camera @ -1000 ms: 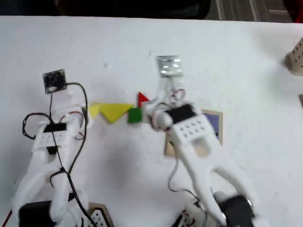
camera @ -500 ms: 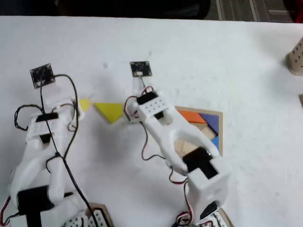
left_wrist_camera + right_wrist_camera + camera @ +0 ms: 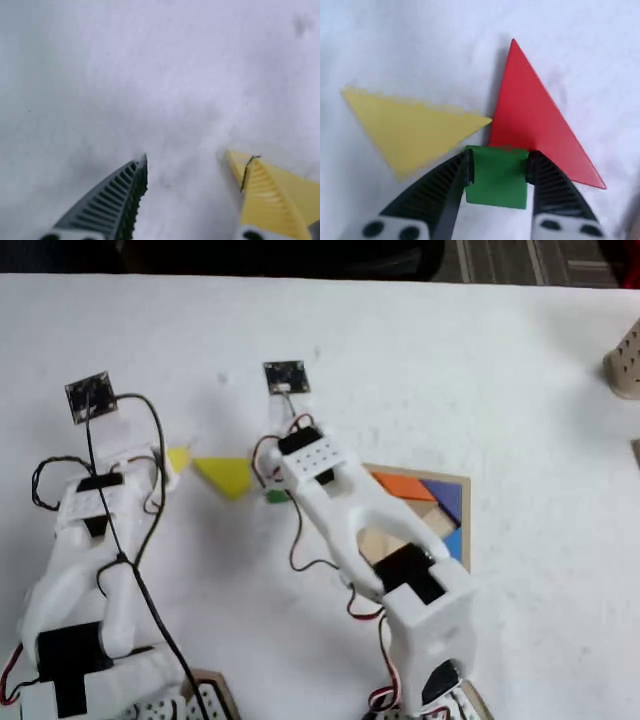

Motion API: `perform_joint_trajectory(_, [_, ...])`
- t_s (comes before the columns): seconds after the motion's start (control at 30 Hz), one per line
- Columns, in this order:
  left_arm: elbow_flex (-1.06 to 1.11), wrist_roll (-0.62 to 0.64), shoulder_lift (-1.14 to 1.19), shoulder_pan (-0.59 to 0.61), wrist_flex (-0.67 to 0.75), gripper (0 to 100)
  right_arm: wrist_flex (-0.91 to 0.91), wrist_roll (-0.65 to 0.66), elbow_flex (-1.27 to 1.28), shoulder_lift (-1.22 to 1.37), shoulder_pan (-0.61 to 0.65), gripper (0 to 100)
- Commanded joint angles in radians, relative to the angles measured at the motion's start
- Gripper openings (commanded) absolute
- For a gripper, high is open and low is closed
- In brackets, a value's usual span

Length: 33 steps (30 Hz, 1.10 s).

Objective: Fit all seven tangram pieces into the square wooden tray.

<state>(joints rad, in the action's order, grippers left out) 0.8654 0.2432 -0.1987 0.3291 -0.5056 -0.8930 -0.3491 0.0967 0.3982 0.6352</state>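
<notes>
In the right wrist view my right gripper [image 3: 497, 162] is shut on a small green square [image 3: 497, 180] lying on the white table. A red triangle [image 3: 535, 120] touches the square's far edge, and a yellow triangle [image 3: 410, 130] lies just beside it. From above, the green square [image 3: 277, 496] peeks out beside the right arm, next to the yellow triangle [image 3: 226, 475]. The square wooden tray [image 3: 463, 480] holds orange [image 3: 403, 485], purple [image 3: 447, 498] and blue [image 3: 455, 540] pieces. My left gripper [image 3: 192, 165] is open over bare table, one finger against a small yellow piece [image 3: 178, 458].
The right arm [image 3: 370, 540] stretches across the left part of the tray and covers it. The left arm [image 3: 90, 530] stands along the table's left side. A pale wooden object [image 3: 625, 365] sits at the far right edge.
The right arm has swung left from above the tray to the loose pieces and lowered over the green square. The red triangle is now hidden under it from above. The left arm shifted slightly left.
</notes>
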Motion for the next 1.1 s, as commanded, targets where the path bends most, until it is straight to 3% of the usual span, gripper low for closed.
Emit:
perform_joint_trajectory(0.0, [-0.057, 0.008, -0.005, 0.007, -0.002, 32, -0.064, 0.002, -0.012, 0.001, 0.035, 16.6])
perform_joint_trajectory(0.3, [-0.052, 0.005, -0.005, 0.007, -0.003, 32, -0.101, 0.068, -0.015, 0.001, 0.12, 27.4])
perform_joint_trajectory(0.47, [-0.051, 0.005, -0.005, 0.007, -0.003, 32, -0.033, 0.084, -0.015, 0.004, 0.085, 27.3])
perform_joint_trajectory(0.63, [-0.051, 0.005, -0.005, 0.007, -0.003, 32, 0.022, 0.187, -0.015, 0.01, 0.041, 27.3])
perform_joint_trajectory(0.9, [-0.051, 0.005, -0.005, 0.007, -0.003, 32, 0.007, 0.183, 0.011, 0.044, 0.084, 27.1])
perform_joint_trajectory(1.07, [-0.052, 0.005, -0.005, 0.007, -0.003, 32, 0.005, 0.107, 0.015, 0.045, 0.085, 16.6])
